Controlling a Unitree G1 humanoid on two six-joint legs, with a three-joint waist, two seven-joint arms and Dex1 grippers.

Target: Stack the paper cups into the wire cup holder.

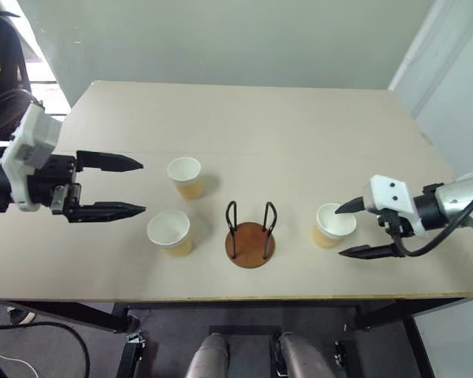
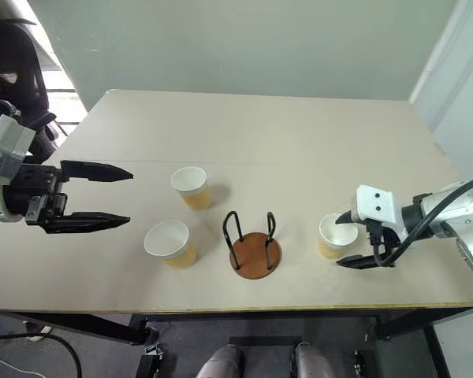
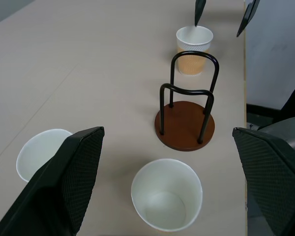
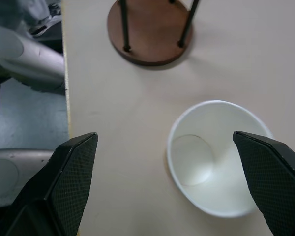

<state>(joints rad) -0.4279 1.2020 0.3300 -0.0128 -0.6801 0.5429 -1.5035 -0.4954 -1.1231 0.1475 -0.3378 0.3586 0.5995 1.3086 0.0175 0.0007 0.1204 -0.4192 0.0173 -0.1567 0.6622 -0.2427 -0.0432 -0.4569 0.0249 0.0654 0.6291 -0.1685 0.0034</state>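
Leftmost, the left gripper (image 1: 142, 187) hangs above the table (image 1: 299, 134) with its two black fingers spread wide and nothing between them, pointing toward two upright paper cups: the far cup (image 1: 185, 177) and the near cup (image 1: 169, 231), both standing apart from the fingertips. Just right of that pair stands the wire cup holder (image 1: 250, 235), its brown disc base bare and no cup inside its black loops. Farther right, the third cup (image 1: 333, 224) stands upright near the table's front edge. The right gripper (image 1: 345, 231) is also wide, one finger over the cup's mouth, the other beside its front wall; whether they touch it is unclear.
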